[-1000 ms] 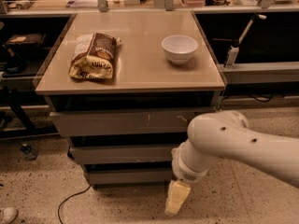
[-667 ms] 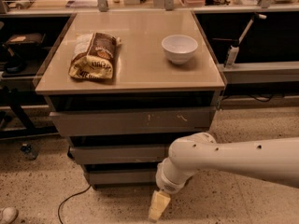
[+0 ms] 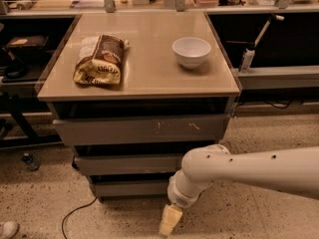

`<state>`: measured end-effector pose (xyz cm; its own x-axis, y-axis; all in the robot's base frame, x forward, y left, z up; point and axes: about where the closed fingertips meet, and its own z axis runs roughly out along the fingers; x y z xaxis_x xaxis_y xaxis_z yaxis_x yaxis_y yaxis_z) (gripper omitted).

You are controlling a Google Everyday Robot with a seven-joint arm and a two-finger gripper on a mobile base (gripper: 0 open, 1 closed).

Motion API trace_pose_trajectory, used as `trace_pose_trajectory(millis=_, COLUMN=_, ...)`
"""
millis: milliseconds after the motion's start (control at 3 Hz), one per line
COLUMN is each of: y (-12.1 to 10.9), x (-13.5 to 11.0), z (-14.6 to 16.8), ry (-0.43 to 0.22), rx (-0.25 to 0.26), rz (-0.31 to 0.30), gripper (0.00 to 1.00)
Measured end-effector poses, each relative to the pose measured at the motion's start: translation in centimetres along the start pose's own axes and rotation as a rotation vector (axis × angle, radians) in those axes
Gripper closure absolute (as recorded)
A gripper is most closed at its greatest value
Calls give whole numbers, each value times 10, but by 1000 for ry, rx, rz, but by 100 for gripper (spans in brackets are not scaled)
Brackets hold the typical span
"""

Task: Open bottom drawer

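Observation:
The grey cabinet has three handleless drawer fronts. The bottom drawer [image 3: 130, 187] is the lowest and smallest front, plain grey, pushed in under the mid-sized front [image 3: 124, 164] and the tall scratched front [image 3: 139, 129]. My white arm [image 3: 249, 171] reaches in from the right, low in front of the cabinet. My gripper [image 3: 168, 222] hangs at the arm's end near the floor, just below and in front of the bottom drawer's right part, pointing down.
On the cabinet's tan top lie a brown chip bag [image 3: 98, 59] at the left and a white bowl [image 3: 191, 51] at the right. A black cable [image 3: 75, 214] runs on the speckled floor at the left. Cluttered benches stand behind.
My arm and gripper have moved left along the front of the cabinet, from near its right corner toward the middle of the bottom drawer. The drawers have not moved.

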<state>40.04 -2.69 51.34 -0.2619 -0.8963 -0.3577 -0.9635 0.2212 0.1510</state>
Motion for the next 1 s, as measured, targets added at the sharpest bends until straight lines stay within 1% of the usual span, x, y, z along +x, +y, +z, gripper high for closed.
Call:
trace_pose_trajectory(millis=333, y=-16, x=29, z=41, ry=-11, rx=11, rz=55, gripper=0)
trace_pose_trajectory(millis=667, y=-48, x=51, z=77, ry=-59, rx=71, rz=91, gripper=0)
trace_pose_trajectory(millis=1000, y=-100, x=65, z=121, ry=-95, rx=88, rz=102, gripper=0)
